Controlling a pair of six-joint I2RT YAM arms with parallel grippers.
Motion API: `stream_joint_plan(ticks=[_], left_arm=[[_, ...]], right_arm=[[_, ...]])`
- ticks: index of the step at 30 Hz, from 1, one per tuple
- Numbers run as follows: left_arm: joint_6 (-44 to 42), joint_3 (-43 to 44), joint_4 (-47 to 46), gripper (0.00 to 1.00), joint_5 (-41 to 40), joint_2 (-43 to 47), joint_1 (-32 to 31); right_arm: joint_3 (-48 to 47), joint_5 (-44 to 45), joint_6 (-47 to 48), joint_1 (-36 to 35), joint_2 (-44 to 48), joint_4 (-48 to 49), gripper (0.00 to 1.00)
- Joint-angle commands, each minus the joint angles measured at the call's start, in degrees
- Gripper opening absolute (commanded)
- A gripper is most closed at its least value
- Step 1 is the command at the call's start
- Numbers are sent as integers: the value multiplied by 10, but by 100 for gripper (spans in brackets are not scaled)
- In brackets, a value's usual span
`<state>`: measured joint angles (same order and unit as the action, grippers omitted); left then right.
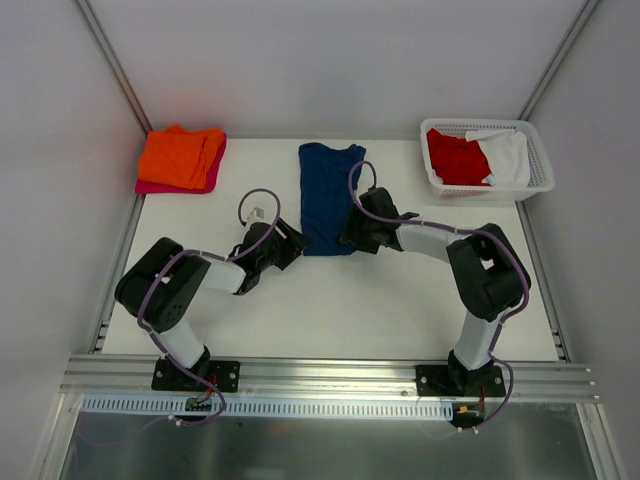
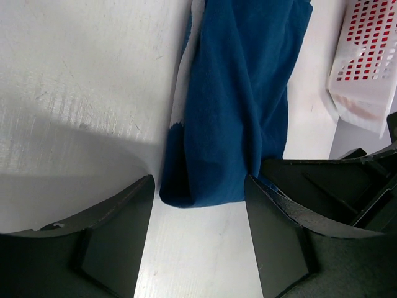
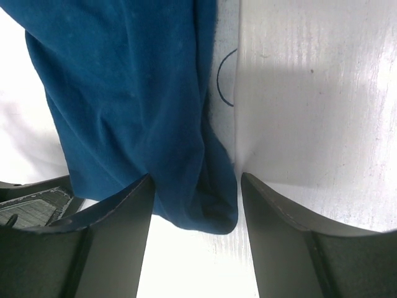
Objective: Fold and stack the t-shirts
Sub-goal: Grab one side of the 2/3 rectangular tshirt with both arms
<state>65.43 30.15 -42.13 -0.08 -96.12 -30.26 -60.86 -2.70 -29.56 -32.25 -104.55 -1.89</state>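
White walls close in a pale worktop (image 1: pixel 330 300), with both arms bolted along its 6 o'clock edge. Folded lengthwise into a narrow strip, the navy t-shirt (image 1: pixel 328 195) lies flat on the middle of the worktop, its long axis running from 12 to 6 o'clock. The left arm (image 1: pixel 175 285) reaches in from 8 o'clock and the right arm (image 1: pixel 485 270) from 4 o'clock, and they meet at the strip's near end, one on either side.

From the left wrist, the navy t-shirt (image 2: pixel 242 93) hangs its rounded near end down into the gap of the left jaws. These stand apart. The 3 o'clock finger touches the cloth edge, while bare worktop shows between the cloth and the 9 o'clock finger – nothing is pinched.

From the right wrist, the navy t-shirt (image 3: pixel 124 93) fills the 10 o'clock part of the view, and its folded corner sits between the right jaws. They too are spread. The 9 o'clock finger meets the cloth; the 3 o'clock finger lies just beside the fold – no grip shows.

At 10 o'clock on the worktop an orange t-shirt (image 1: pixel 180 155) rests folded on a pink t-shirt (image 1: pixel 165 187). At 2 o'clock a white lattice basket (image 1: pixel 541 170) holds a red t-shirt (image 1: pixel 455 160) and a white t-shirt (image 1: pixel 508 155), both crumpled.
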Motion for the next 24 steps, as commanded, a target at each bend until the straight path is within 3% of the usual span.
stream_joint_plan(ticks=[1,11,16,17,23,24], left_arm=[[-3,10,73,62,-29,-13,5],[20,14,35,59,-1,-45,3],[21,17,21,49,-1,-58,4],[22,17,20,42,-1,-64,3],[24,25,16,26,14,-79,4],[24,25,16,25,13,-81,3]], right_arm=[[7,9,7,4,-40,-47,62],[2,6,11,10,-50,-47,62],[1,5,10,10,-50,-45,60],[2,6,10,10,-51,-44,58],[5,1,9,10,-50,-41,37],[5,1,9,10,-50,-41,26]])
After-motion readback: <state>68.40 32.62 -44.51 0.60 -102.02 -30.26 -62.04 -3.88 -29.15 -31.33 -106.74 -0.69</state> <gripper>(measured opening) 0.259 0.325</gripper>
